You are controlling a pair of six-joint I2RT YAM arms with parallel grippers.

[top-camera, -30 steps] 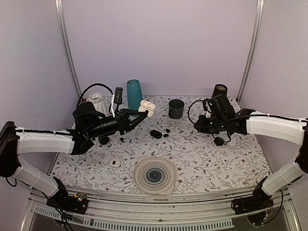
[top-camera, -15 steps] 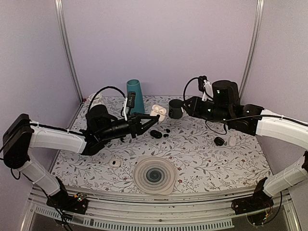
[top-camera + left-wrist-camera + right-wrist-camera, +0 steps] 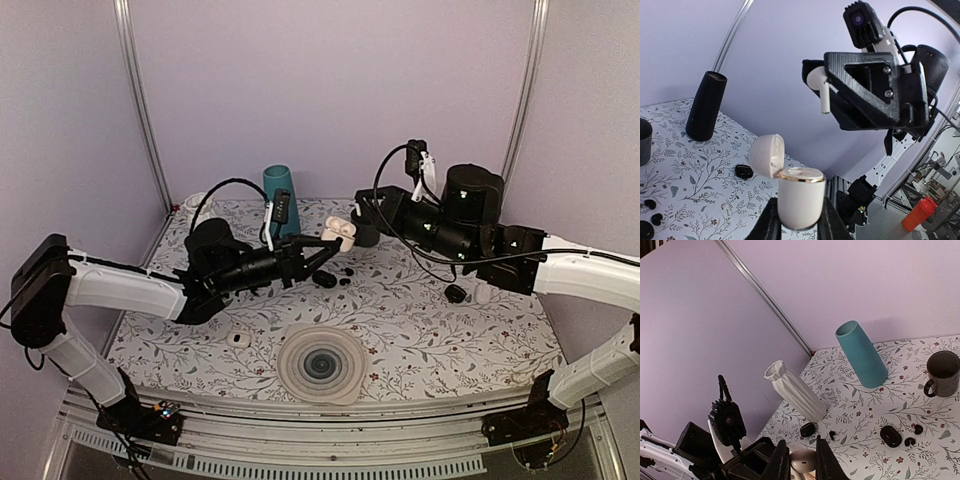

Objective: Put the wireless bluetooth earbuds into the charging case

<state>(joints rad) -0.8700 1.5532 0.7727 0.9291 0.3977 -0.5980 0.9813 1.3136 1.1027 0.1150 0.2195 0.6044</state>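
Note:
My left gripper (image 3: 799,220) is shut on a white charging case (image 3: 800,197) with a gold rim; its lid (image 3: 766,155) is hinged open. It holds the case in the air over the table's middle, seen from the top view (image 3: 338,232). My right gripper (image 3: 802,460) is shut on a white stemmed earbud (image 3: 804,461), which also shows in the left wrist view (image 3: 820,85), above and apart from the open case. Two tiny black buds (image 3: 345,274) lie on the table beside a black oval case (image 3: 323,278).
A teal vase (image 3: 280,188) and a dark mug (image 3: 941,374) stand at the back. A white ribbed vase (image 3: 795,392) stands back left, a black cylinder (image 3: 704,105) back right. A round grey dish (image 3: 320,365) lies near the front. Another black case (image 3: 455,293) lies on the right.
My right arm has risen and both arms have come together over the table's middle. The left carried the white case to the right; the right swung left with the earbud to above the case.

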